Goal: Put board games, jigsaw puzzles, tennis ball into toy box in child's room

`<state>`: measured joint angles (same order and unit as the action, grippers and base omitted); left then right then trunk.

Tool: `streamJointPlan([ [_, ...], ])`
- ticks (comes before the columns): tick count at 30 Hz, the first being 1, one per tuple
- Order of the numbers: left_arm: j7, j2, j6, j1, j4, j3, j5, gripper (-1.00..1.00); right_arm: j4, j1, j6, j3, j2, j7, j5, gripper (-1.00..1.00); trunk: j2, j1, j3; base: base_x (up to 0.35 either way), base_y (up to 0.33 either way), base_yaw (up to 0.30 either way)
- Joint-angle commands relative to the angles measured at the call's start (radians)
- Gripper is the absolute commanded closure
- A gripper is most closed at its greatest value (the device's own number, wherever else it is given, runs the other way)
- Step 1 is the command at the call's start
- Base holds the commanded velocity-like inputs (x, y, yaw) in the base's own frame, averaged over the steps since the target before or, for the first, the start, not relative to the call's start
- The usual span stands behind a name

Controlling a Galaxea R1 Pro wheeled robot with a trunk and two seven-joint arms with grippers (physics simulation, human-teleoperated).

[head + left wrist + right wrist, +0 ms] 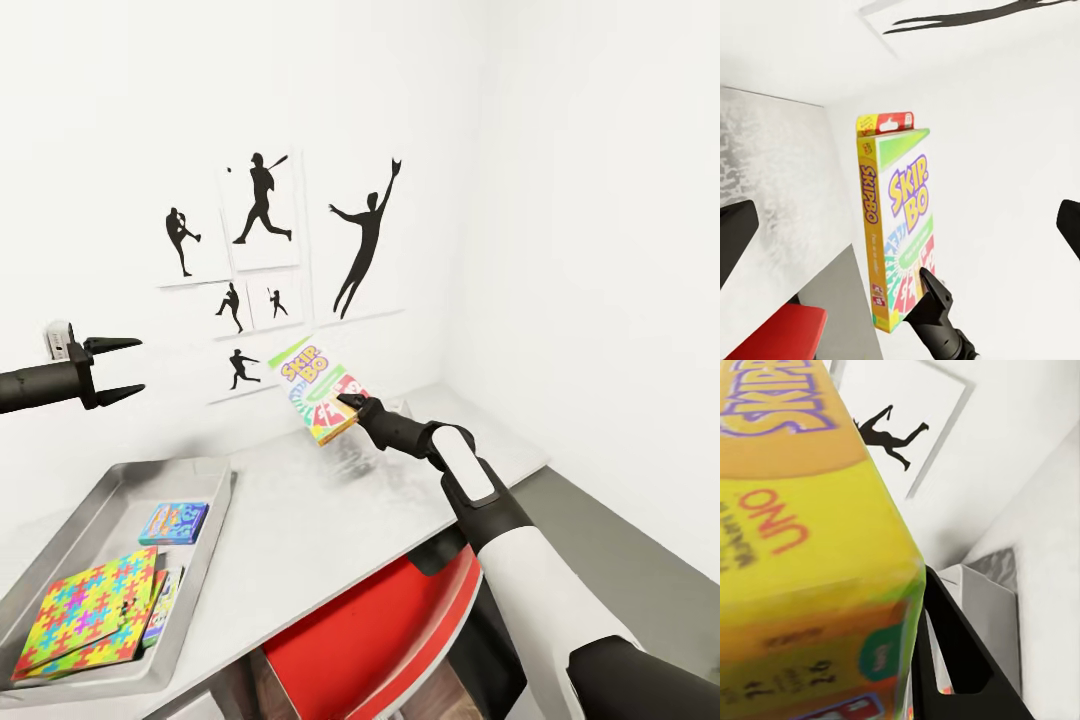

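My right gripper (352, 408) is shut on the orange-green Skip-Bo board game (318, 391), holding it in the air above the white table (330, 510), right of the toy box. The same box (896, 225) hangs upright in the left wrist view, and its yellow side (802, 555) sits close up in the right wrist view. The grey toy box (205, 540) lies at the lower left and holds a blue board game (173, 523), two stacked jigsaw puzzles (90, 608) and another game box (163, 604) partly under them. My left gripper (122, 370) hovers open, high above the toy box.
A red chair (380, 625) is tucked under the table's front edge. Baseball silhouette pictures (262, 205) hang on the white wall behind. A small grey thing (395, 407) lies on the table behind the right gripper. Grey floor (640, 560) shows at the right.
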<state>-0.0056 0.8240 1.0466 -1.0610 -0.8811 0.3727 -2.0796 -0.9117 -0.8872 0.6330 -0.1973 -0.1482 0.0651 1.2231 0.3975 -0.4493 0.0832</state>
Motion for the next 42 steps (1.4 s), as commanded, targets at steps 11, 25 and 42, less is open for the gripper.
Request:
streamJointPlan([
  [11,-0.001,0.001,0.001,-0.002,0.001,0.005,-0.005,-1.0,0.0,-0.001,0.002,-0.001,-0.003,0.008,0.009,1.0,0.002,-0.001,0.002,-0.044,0.026,0.0],
  [25,-0.001,0.001,0.001,-0.002,0.008,0.005,-0.005,-1.0,-0.001,-0.001,0.002,-0.001,-0.004,0.009,0.009,1.0,0.002,-0.001,0.002,-0.054,0.072,0.0],
  [42,-0.003,0.001,0.001,-0.001,0.02,0.005,-0.002,-1.0,0.001,-0.011,0.033,-0.005,-0.019,0.242,0.019,1.0,0.002,-0.001,0.002,-0.017,0.122,0.0],
])
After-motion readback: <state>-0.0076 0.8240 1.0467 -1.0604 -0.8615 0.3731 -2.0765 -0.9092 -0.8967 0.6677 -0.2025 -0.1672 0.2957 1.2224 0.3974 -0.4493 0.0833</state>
